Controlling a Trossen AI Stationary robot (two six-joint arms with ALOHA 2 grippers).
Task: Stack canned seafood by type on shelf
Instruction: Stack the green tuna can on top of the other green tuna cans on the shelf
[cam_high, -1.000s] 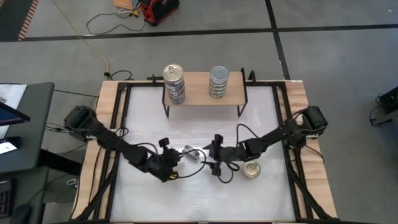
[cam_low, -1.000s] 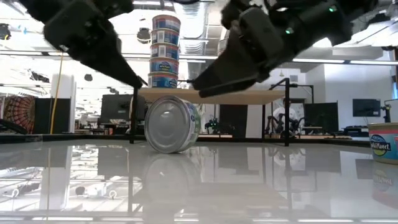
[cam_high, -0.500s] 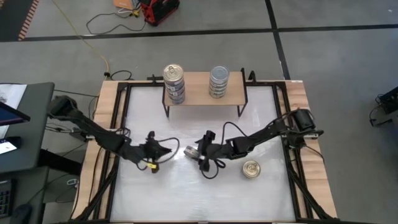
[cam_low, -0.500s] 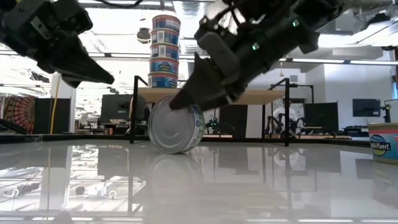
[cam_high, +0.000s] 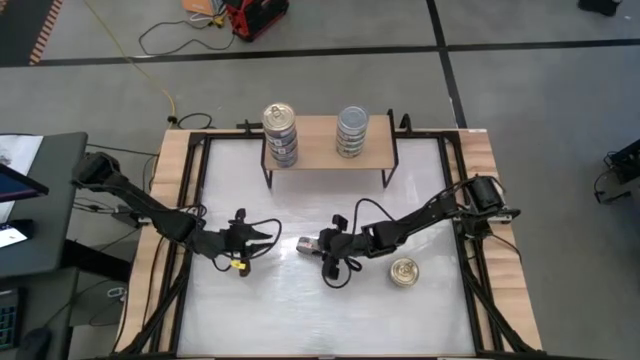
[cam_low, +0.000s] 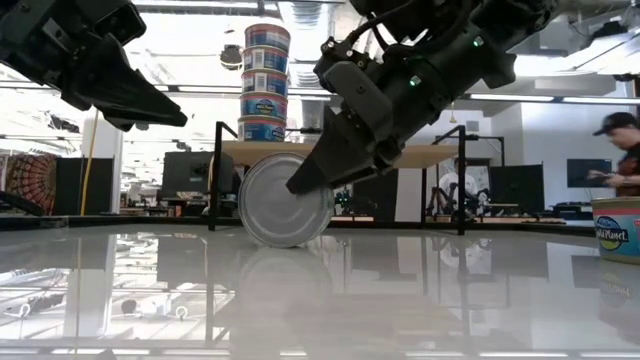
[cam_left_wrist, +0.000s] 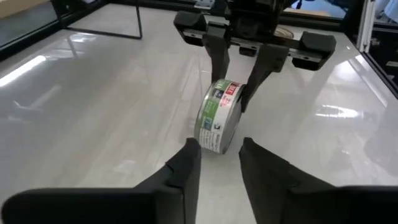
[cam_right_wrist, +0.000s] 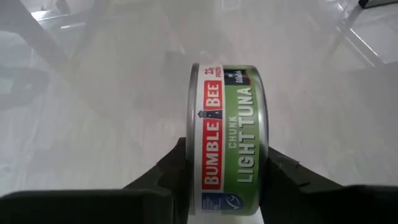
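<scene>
Because the tin (cam_right_wrist: 229, 135) stands on its rim mid-table, our right gripper (cam_high: 318, 243) pinches its flat faces, while our left gripper (cam_high: 258, 236) waits released near the table's left side.

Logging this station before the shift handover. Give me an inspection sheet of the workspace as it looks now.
Surface: white tabletop, glossy, framed in light wood.
Job's things: shelf holds a gold-topped stack and a silver-topped stack; one gold-topped can stands on the tabletop; one can on its edge, labelled Bumble Bee chunk light tuna.
Clutter: nothing seen on the tabletop.
Grippers: right gripper straddles the can on its edge, a finger at each flat face; left gripper open, just short of that can.
Cables: black loops on both arms; yellow cord on the floor.
Surroundings: red device on the floor; desk beside the table; a person in the room.
</scene>
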